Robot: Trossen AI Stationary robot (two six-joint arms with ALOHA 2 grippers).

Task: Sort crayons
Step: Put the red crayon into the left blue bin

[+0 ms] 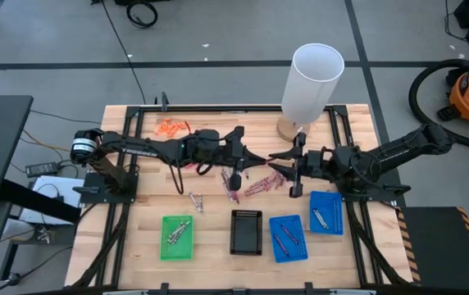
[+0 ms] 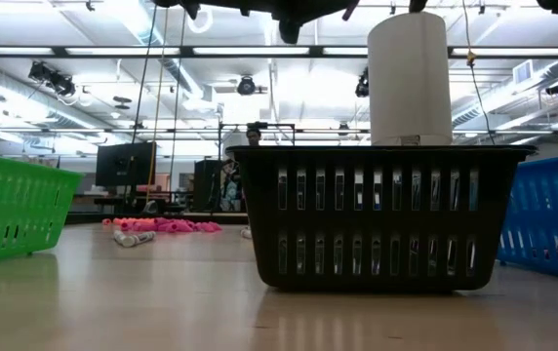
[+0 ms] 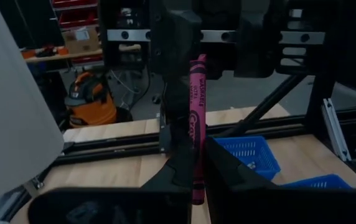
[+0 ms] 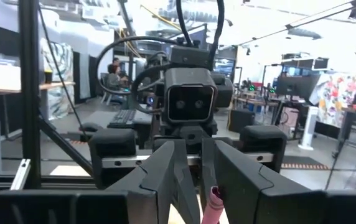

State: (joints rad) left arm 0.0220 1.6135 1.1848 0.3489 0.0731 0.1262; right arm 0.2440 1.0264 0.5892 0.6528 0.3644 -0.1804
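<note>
Wrist cams give what the overhead can't: left wrist view shows a magenta crayon (image 3: pixel 196 124) upright betw. the left claw (image 3: pixel 193 163) fingers, pinched tight, w/ the right claw's (image 3: pixel 218 43) fingers meeting its upper end head-on. Right wrist view catches only the crayon's pink tip (image 4: pixel 210 208), low betw. its own near-closed fingers; can't tell if they grip it. High view has both claws (image 1: pixel 261 158) (image 1: pixel 274 156) tip to tip mid-bench (image 1: pixel 136 246), above a loose scatter of pinkish crayons (image 1: pixel 255 185), some orange ones (image 1: pixel 171 126) at the far edge, grey ones (image 1: pixel 195 201) nearer the trays. Green tray (image 1: pixel 176 237), black tray (image 1: pixel 246 232), two blue trays (image 1: pixel 288 238) (image 1: pixel 325 213) line the front edge. Low view: black tray blocks most of the bench; pink pile (image 2: pixel 157 226) shows only as a blur behind; arms cut off at top. White cylinder (image 1: pixel 310 82) stands behind. Both arms reach inward, stretched level.
</note>
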